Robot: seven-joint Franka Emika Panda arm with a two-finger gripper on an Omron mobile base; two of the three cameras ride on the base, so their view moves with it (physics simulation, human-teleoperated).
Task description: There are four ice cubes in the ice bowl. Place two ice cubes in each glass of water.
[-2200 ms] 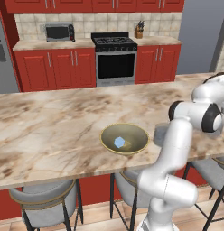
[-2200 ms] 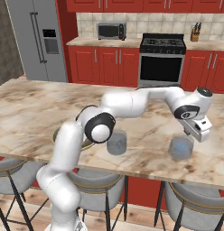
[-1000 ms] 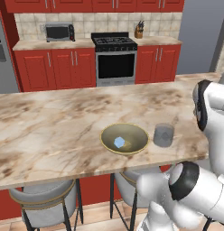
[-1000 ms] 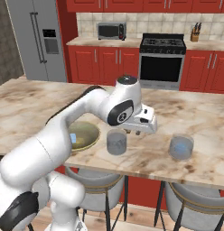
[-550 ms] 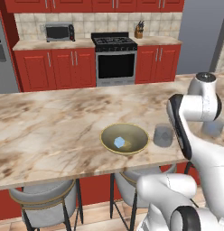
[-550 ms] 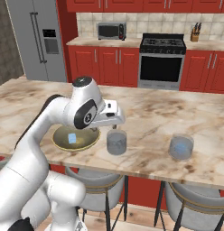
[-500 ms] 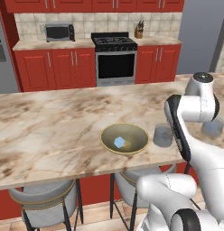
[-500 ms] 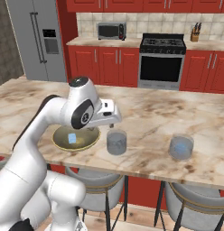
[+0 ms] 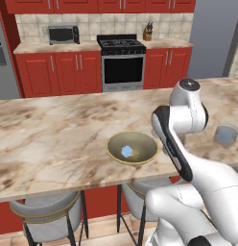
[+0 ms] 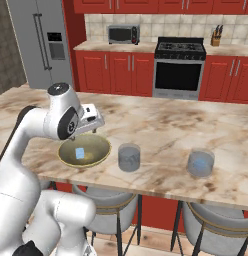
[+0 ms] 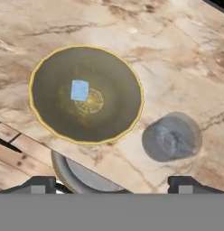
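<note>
The gripper (image 11: 111, 182) hangs above the marble counter (image 10: 161, 125) with its fingertips (image 11: 39, 182) spread wide apart and nothing between them; in the right base view it sits just above the far rim of the ice bowl (image 10: 98, 150). One ice cube (image 11: 80, 90) lies in the bowl, a little off its centre — a small pale blue square against the olive inside; the left base view shows it at the same spot (image 9: 126, 152). The near glass (image 10: 129, 157) stands just beside the bowl, apart from it; the far glass (image 10: 200, 163) stands well away along the counter, with pale blue showing inside — how many cubes cannot be told.
</note>
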